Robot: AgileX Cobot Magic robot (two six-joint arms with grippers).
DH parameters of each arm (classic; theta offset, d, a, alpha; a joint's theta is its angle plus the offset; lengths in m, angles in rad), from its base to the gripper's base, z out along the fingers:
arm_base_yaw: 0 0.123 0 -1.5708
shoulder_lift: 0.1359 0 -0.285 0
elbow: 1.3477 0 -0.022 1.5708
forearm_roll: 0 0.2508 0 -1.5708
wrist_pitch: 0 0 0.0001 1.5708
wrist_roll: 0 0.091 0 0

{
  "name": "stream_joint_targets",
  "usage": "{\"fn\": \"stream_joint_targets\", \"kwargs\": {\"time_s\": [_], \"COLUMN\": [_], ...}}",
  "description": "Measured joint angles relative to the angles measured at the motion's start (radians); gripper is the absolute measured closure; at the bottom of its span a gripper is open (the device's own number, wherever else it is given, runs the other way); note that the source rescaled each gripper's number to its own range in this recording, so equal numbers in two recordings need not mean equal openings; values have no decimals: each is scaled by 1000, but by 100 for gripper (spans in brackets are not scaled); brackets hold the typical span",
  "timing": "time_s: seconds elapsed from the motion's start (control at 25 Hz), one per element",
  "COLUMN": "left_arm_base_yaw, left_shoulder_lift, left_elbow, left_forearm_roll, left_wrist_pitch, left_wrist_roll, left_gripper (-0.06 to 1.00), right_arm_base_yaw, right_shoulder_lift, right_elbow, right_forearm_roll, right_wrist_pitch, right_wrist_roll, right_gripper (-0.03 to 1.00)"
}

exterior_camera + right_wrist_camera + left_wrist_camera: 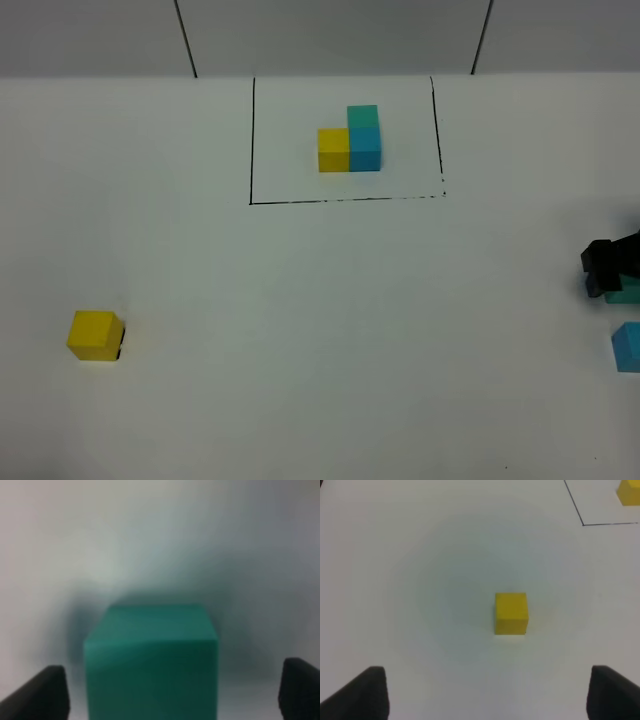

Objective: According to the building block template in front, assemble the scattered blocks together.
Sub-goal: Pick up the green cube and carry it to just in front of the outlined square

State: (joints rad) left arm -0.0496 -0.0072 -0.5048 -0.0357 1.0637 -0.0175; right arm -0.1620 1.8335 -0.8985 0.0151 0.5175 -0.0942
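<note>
The move in hand turns on the teal-green cube (pixel 152 660). It sits at the right edge of the desk (pixel 300 350), straight ahead of the right jaws and centred between them. Those jaws stand wide open, one finger on either side, and neither appears to touch the cube. A cube has no long axis, so I judge that a square closing on its two side faces is all the grasp needs. The sky-blue cube (pixel 628 347) lies just beside it, nearer the near right corner and close enough to be nudged. The yellow cube (pixel 511 612) rests well apart, toward the near left corner. It lies ahead of the left jaws, which are also open and hold nothing, so the left arm is the nearer one for it. The building block template (pixel 350 140) stands at the middle of the far edge inside its black frame (pixel 340 200). The surface is flat, white and matte, and only bare desk shows between the loose cubes and the frame.
</note>
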Motion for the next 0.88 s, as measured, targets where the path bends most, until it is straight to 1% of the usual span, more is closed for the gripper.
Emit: {"fn": "stream_joint_targets", "kwargs": {"time_s": [0.12, 0.2, 0.28, 0.32, 0.36, 0.44, 0.52, 0.6, 0.68, 0.72, 0.8, 0.88], "left_arm_base_yaw": [0, 0, 0, 0, 0, 0, 0, 0, 0, 0, 0, 0], "left_shoulder_lift": [0, 0, 0, 0, 0, 0, 0, 0, 0, 0, 0, 0], "left_elbow": [0, 0, 0, 0, 0, 0, 0, 0, 0, 0, 0, 0], "left_forearm_roll": [0, 0, 0, 0, 0, 0, 0, 0, 0, 0, 0, 0], "left_wrist_pitch": [0, 0, 0, 0, 0, 0, 0, 0, 0, 0, 0, 0], "left_wrist_roll": [0, 0, 0, 0, 0, 0, 0, 0, 0, 0, 0, 0], "left_gripper": [10, 10, 10, 10, 10, 10, 10, 10, 10, 10, 10, 10], "right_arm_base_yaw": [-5, -5, -5, -5, -5, -5, 15, 73, 158, 215, 332, 429], "right_shoulder_lift": [6, 8, 9, 9, 9, 10, 7, -16, -51, -69, -85, -78], "right_elbow": [0, 0, 0, 0, -3, -22, -59, -94, -128, -141, -174, -212], "right_forearm_roll": [-1, -1, -1, -1, -2, -6, -26, -58, -100, -123, -151, -155], "right_wrist_pitch": [4, 4, 4, 4, 6, 28, 62, 102, 155, 191, 267, 329], "right_wrist_roll": [1, 1, 1, 0, 0, -2, -22, -72, -174, -232, -405, -536], "right_gripper": [42, 56, 74, 88, 97, 96, 96, 96, 96, 96, 96, 96]}}
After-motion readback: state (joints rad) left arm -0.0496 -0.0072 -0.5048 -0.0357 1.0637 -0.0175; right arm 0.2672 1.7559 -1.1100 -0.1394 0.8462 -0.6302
